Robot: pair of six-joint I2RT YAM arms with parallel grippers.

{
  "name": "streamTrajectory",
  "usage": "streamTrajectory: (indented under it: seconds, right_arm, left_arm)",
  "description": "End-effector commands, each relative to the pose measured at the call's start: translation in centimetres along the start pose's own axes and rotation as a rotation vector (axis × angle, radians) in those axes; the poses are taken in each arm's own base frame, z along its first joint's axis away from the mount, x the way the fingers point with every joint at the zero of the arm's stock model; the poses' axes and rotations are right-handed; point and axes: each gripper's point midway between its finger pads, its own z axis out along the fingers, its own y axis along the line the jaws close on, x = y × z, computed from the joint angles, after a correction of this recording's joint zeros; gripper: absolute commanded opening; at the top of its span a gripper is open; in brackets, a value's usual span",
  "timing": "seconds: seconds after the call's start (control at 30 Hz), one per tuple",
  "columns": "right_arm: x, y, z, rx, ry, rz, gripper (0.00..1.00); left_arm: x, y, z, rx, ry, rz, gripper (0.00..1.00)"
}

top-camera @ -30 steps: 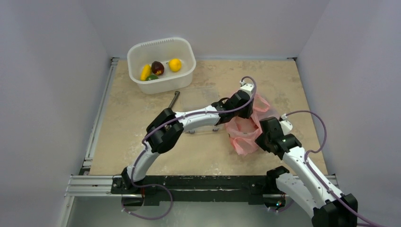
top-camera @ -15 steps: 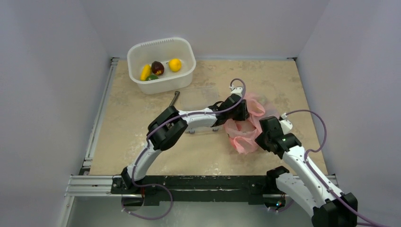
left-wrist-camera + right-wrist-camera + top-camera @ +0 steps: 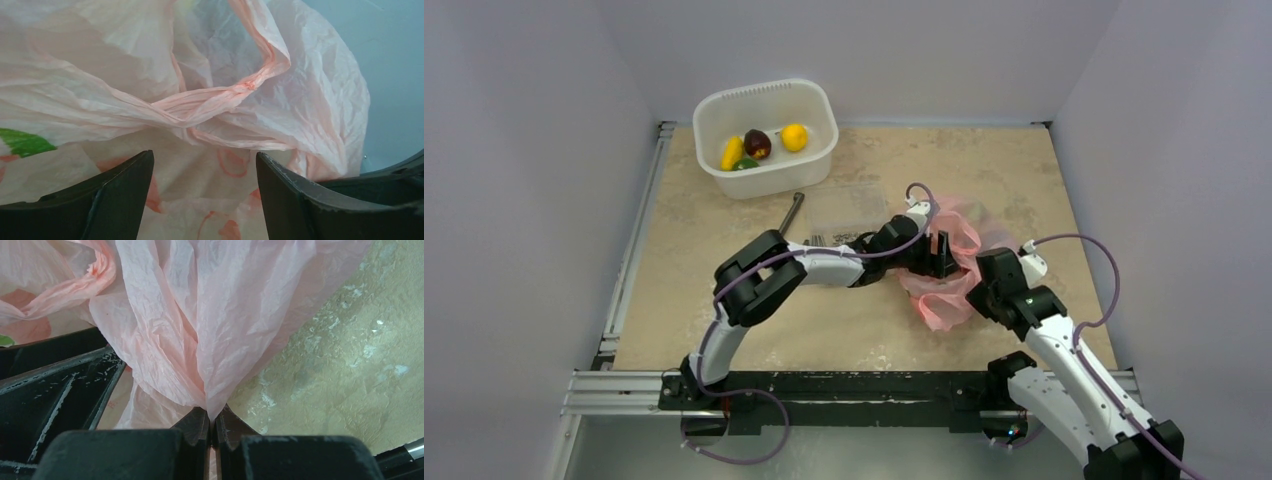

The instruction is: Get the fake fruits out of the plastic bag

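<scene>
The pink plastic bag [image 3: 944,285] lies crumpled on the table right of centre. My left gripper [image 3: 942,256] reaches into its top folds. In the left wrist view that left gripper [image 3: 205,167] stands open, with only bag film [image 3: 300,100] and a twisted loop handle [image 3: 215,100] ahead of it. A green patch [image 3: 22,142] shows at the left edge; I cannot tell what it is. My right gripper [image 3: 212,416] is shut on a pinched fold of the plastic bag [image 3: 220,315] at its near right side. Several fake fruits [image 3: 757,144] lie in the white tub [image 3: 816,100].
The white tub stands at the back left. A clear box [image 3: 849,205] with grey screws and a metal rod [image 3: 794,209] lie between the tub and the bag. A rail [image 3: 629,260] runs along the table's left edge. Walls close in on three sides.
My left gripper has dropped and come nearer, down into the bag's folds, and its jaws have opened. The bag has sunk lower. My right gripper keeps its pinch.
</scene>
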Motion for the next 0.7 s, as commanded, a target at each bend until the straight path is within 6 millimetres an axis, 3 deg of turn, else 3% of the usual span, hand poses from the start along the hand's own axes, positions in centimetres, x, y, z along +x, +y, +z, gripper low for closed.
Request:
streamTrajectory:
  seconds: [0.0, 0.13, 0.23, 0.33, 0.43, 0.53, 0.67]
  right_arm:
    - [1.0, -1.1, 0.3, 0.050, 0.042, -0.033, 0.00]
    - [1.8, -0.6, 0.3, 0.028, 0.086, -0.058, 0.00]
    - [1.8, -0.3, 0.3, 0.018, 0.092, -0.058, 0.00]
    - [2.0, -0.7, 0.6, 0.033, 0.094, -0.062, 0.00]
    - [2.3, -1.2, 1.0, 0.058, 0.098, -0.070, 0.00]
    - [2.2, -2.0, 1.4, 0.115, 0.086, -0.065, 0.00]
    - [1.9, -2.0, 1.6, 0.148, 0.079, -0.027, 0.00]
  left_arm:
    - [-3.5, -3.1, 0.6, 0.091, 0.022, 0.031, 0.75]
    - [-6.7, -1.8, 3.2, 0.110, 0.078, -0.017, 0.72]
    - [-11.3, -1.7, 3.8, 0.154, 0.012, -0.038, 0.71]
    - [-15.7, -5.1, 2.3, 0.339, -0.055, -0.076, 0.58]
    - [-18.9, -9.8, -1.1, 0.537, -0.116, -0.120, 0.57]
    - [-19.6, -12.2, -3.4, 0.643, -0.133, -0.163, 0.58]
    - [-17.0, -10.0, -3.4, 0.530, -0.067, -0.164, 0.72]
